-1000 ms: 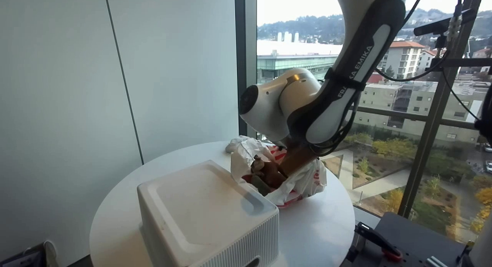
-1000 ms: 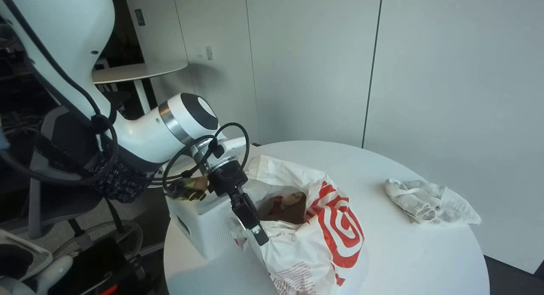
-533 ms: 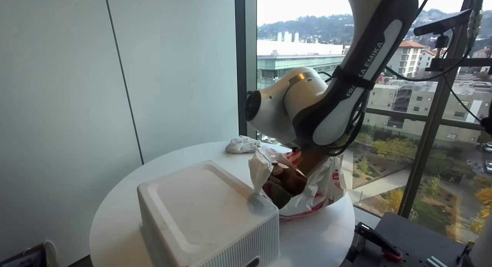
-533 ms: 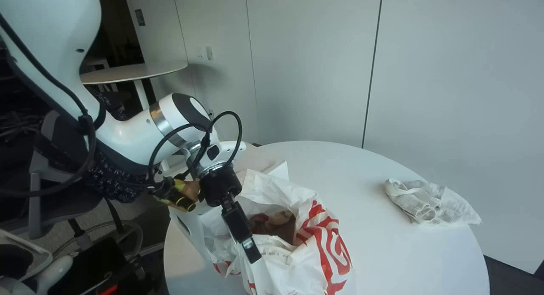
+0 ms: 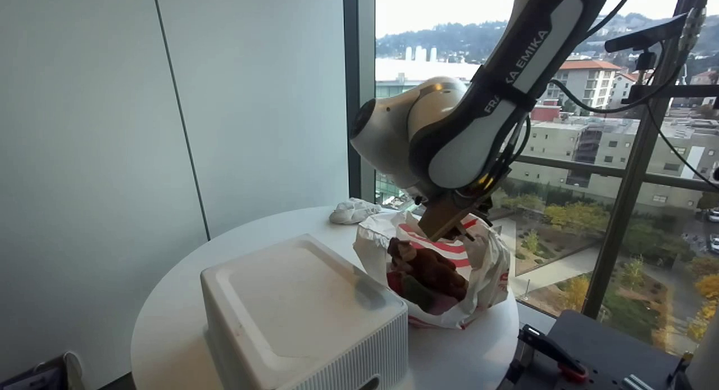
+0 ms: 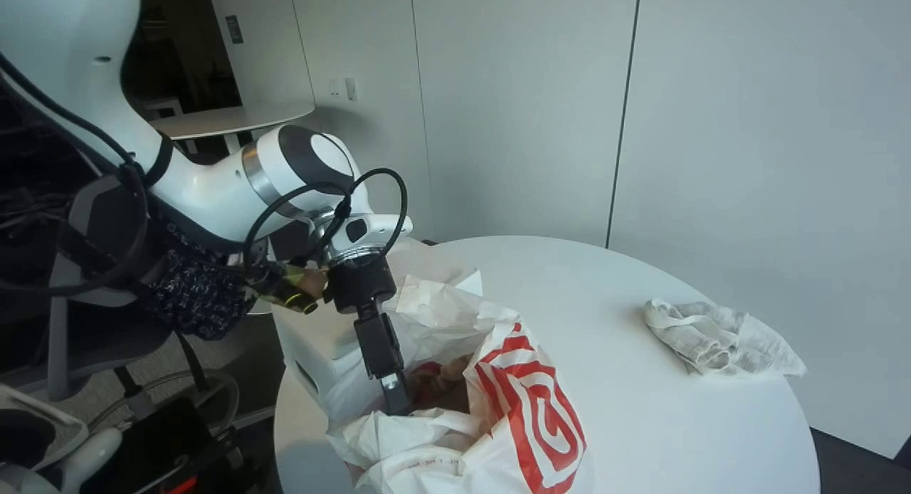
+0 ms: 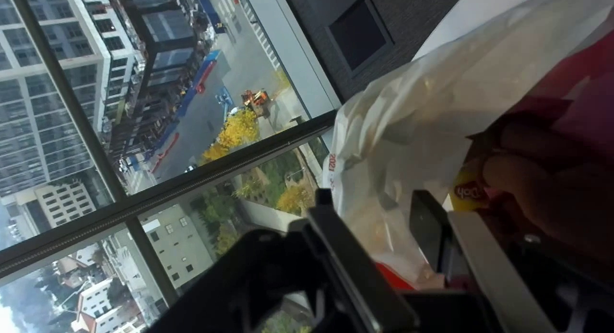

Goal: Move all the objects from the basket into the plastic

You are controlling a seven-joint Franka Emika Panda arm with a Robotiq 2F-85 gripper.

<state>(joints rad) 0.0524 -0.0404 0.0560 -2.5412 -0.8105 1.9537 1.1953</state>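
The white plastic bag (image 5: 491,277) with red print stands open on the table, also seen in an exterior view (image 6: 527,394) and the wrist view (image 7: 393,146). Inside lie a brown plush toy (image 5: 435,269), a dark green thing (image 5: 418,291), a red thing (image 5: 395,280) and a yellow Play-Doh item (image 7: 467,194). The white ribbed basket (image 5: 303,300) stands upside down beside the bag. My gripper (image 7: 373,203) is open at the bag's rim by the window, also in both exterior views (image 5: 469,232) (image 6: 396,401). The bag wall shows between its fingers; I cannot tell if they touch it.
A crumpled white cloth or bag (image 5: 354,211) lies at the table's far edge, also in an exterior view (image 6: 719,337). The round white table (image 5: 168,311) stands close to the window and the wall. A dark cart (image 5: 606,345) is beside it.
The bag has been dragged towards the window side and against the basket. My gripper moved with it, then rose and turned more upright. More of the bag's contents show now.
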